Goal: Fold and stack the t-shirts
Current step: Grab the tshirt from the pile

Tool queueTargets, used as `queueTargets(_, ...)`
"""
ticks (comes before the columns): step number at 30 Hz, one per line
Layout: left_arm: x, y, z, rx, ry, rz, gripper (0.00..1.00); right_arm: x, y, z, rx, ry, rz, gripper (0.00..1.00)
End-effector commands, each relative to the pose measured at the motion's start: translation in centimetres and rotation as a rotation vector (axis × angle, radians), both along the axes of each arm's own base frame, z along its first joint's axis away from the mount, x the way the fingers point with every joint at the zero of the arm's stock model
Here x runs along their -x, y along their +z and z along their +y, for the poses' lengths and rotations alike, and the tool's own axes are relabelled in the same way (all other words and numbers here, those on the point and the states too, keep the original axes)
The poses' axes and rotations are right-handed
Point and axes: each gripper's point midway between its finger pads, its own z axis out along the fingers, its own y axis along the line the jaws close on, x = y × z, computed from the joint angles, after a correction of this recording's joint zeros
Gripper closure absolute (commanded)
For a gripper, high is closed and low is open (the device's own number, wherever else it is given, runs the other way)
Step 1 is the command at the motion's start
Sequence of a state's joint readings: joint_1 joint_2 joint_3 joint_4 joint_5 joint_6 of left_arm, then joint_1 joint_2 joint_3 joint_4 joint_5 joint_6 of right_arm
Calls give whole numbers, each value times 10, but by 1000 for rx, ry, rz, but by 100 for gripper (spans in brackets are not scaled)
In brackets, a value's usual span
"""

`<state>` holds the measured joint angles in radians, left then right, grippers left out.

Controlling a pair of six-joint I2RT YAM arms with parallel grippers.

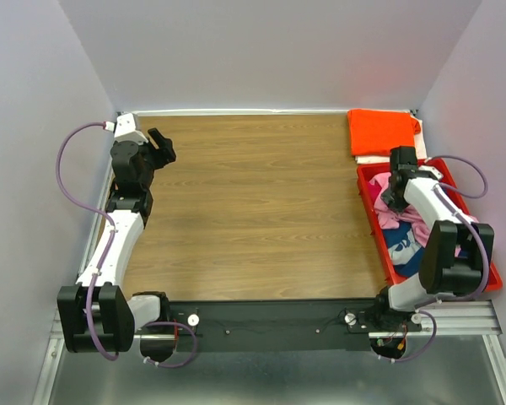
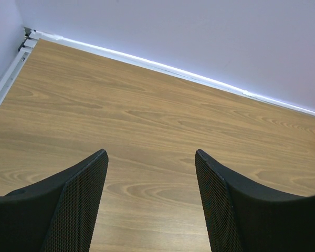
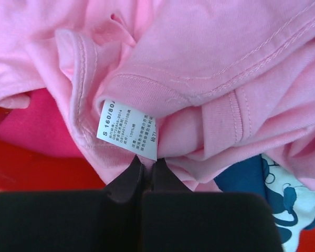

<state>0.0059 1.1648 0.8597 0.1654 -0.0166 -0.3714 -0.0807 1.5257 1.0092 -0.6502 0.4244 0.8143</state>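
Observation:
A folded bright orange t-shirt (image 1: pixel 382 131) lies at the table's far right corner. The red bin (image 1: pixel 377 224) to its near side holds crumpled tees: light pink (image 1: pixel 391 218), magenta (image 1: pixel 379 184) and navy with white print (image 1: pixel 405 246). My right gripper (image 1: pixel 391 192) is down in the bin, shut on a fold of the light pink t-shirt (image 3: pixel 210 79) next to its white size label (image 3: pixel 127 130); magenta cloth (image 3: pixel 34 126) and the navy tee (image 3: pixel 262 181) show beside it. My left gripper (image 1: pixel 164 145) is open and empty above the far left of the table (image 2: pixel 147 121).
The wooden table (image 1: pixel 253 202) is walled by pale panels at back and sides. The red bin stands along the right edge. A white strip (image 2: pixel 173 69) runs along the far edge.

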Motion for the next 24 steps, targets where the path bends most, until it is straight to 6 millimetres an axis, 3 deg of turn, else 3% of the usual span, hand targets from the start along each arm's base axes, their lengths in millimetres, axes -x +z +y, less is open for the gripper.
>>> queueTargets(1, 4, -1, 1, -3, 6, 4, 25, -17, 50, -2, 28, 51, -117, 100)
queueTargets(4, 2, 3, 1, -3, 9, -6, 25, -28, 86, -7, 69, 65, -193, 100)
queueTargets(7, -1, 8, 2, -5, 12, -22, 25, -48, 154, -12, 114, 79, -353, 99)
queueTargets(8, -2, 10, 2, -8, 12, -26, 25, -51, 168, -11, 120, 89, -385, 100)
queueTargets(11, -4, 14, 2, -13, 11, -35, 25, -68, 214, -5, 125, 138, -541, 100)
queueTargets(13, -6, 19, 1, -12, 7, -50, 25, -76, 249, 11, 111, 248, -674, 100)
queueTargets(14, -7, 21, 0, -12, 4, -57, 25, -87, 279, 24, 100, 329, -797, 100)
queueTargets(16, -10, 25, -1, -11, -5, -72, 25, -99, 315, 40, 88, 410, -930, 100)
queueTargets(18, -13, 29, -1, -9, -10, -78, 25, -108, 340, 68, 71, 513, -991, 100)
queueTargets(19, -15, 36, -3, -13, -16, -93, 25, -118, 362, 80, 77, 561, -1035, 100)
queueTargets(20, -16, 34, -3, -15, -16, -89, 25, -123, 372, 99, 79, 616, -1051, 100)
queueTargets(21, -19, 38, -2, -19, -17, -100, 25, -130, 395, 134, 106, 725, -1089, 100)
queueTargets(24, -20, 44, -2, -24, -17, -118, 25, -132, 423, 207, 82, 942, -1152, 100)
